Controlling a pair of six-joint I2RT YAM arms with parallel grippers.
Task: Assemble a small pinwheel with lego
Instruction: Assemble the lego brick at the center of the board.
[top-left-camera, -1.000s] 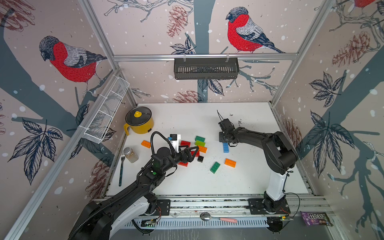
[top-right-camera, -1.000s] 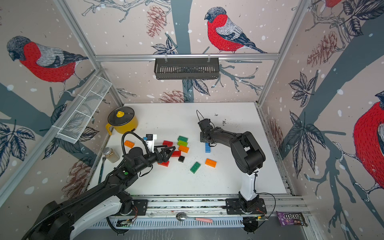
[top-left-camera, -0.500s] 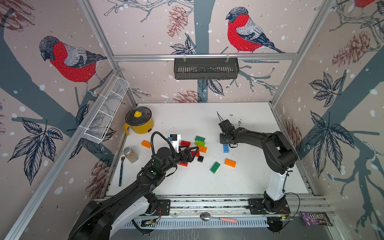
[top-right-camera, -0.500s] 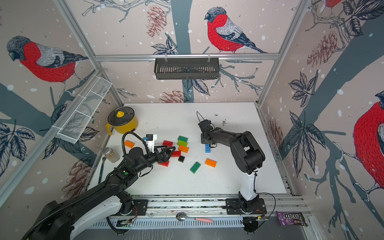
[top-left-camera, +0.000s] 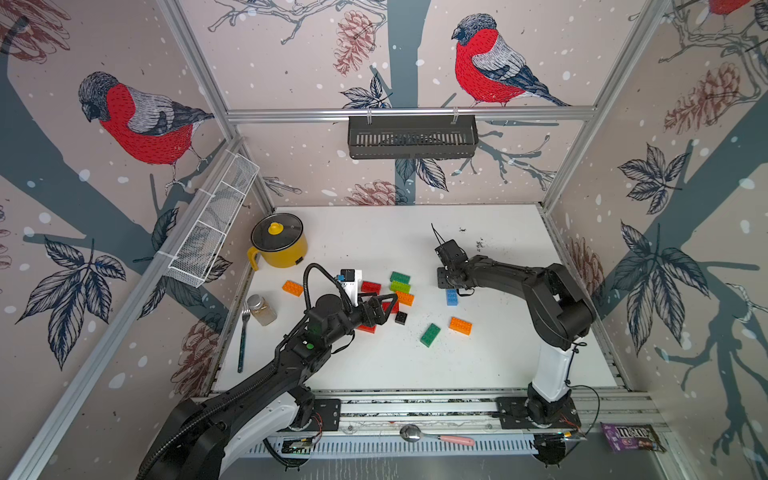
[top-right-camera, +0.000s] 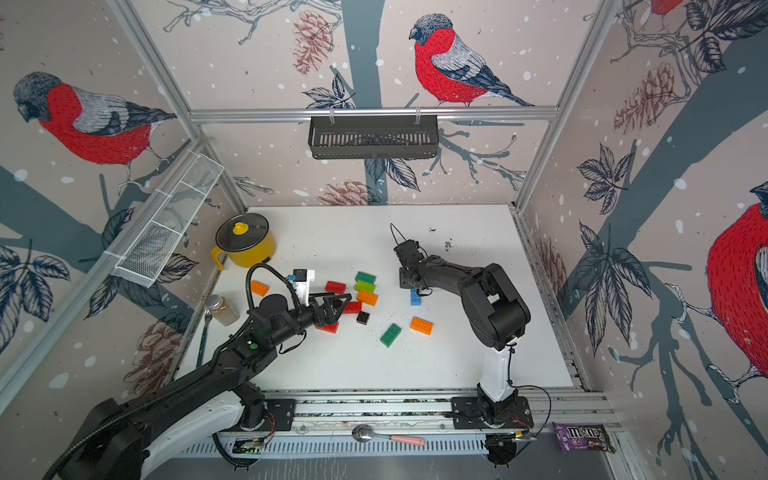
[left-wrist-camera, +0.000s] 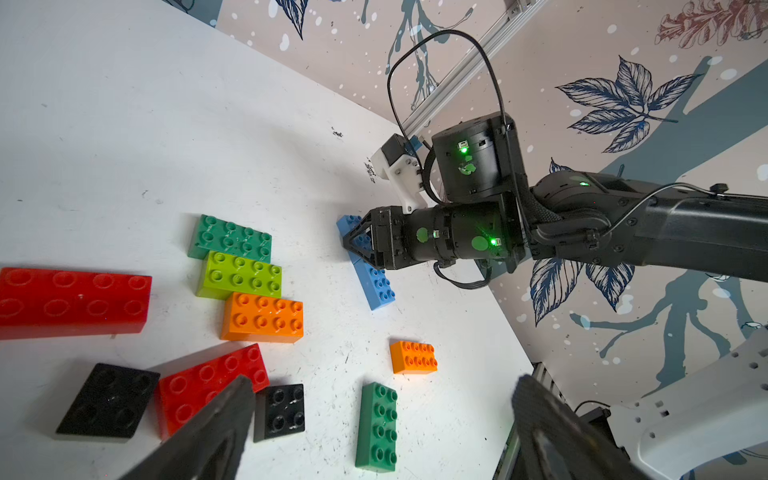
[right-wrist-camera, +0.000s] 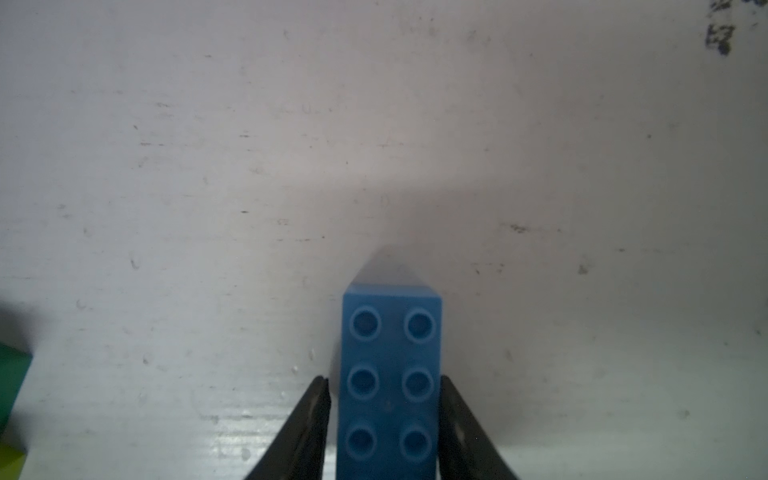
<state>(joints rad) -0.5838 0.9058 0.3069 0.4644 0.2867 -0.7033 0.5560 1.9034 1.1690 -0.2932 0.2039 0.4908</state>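
Note:
Lego bricks lie scattered mid-table. My right gripper (top-left-camera: 449, 285) is low over the far end of the blue brick (top-left-camera: 452, 297), which lies flat. In the right wrist view the gripper (right-wrist-camera: 384, 415) stands open, its fingers either side of the blue brick (right-wrist-camera: 390, 374) with a thin gap. My left gripper (top-left-camera: 384, 309) is open wide and empty above a red brick (left-wrist-camera: 212, 382) and a black square brick (left-wrist-camera: 279, 411). A dark green (left-wrist-camera: 230, 239), a lime (left-wrist-camera: 240, 276) and an orange brick (left-wrist-camera: 262, 316) sit in a row. Another dark green brick (top-left-camera: 429, 334) and orange brick (top-left-camera: 460, 325) lie nearer the front.
A yellow lidded pot (top-left-camera: 278, 245) stands at the back left, with a lone orange brick (top-left-camera: 292, 287), a jar (top-left-camera: 262, 309) and a fork (top-left-camera: 243, 336) along the left edge. A wire basket (top-left-camera: 212, 232) hangs on the left wall. A spoon (top-left-camera: 432, 436) lies on the front rail.
The right gripper's fingers have parted slightly around the blue brick, which stays flat on the table. The left arm has not moved.

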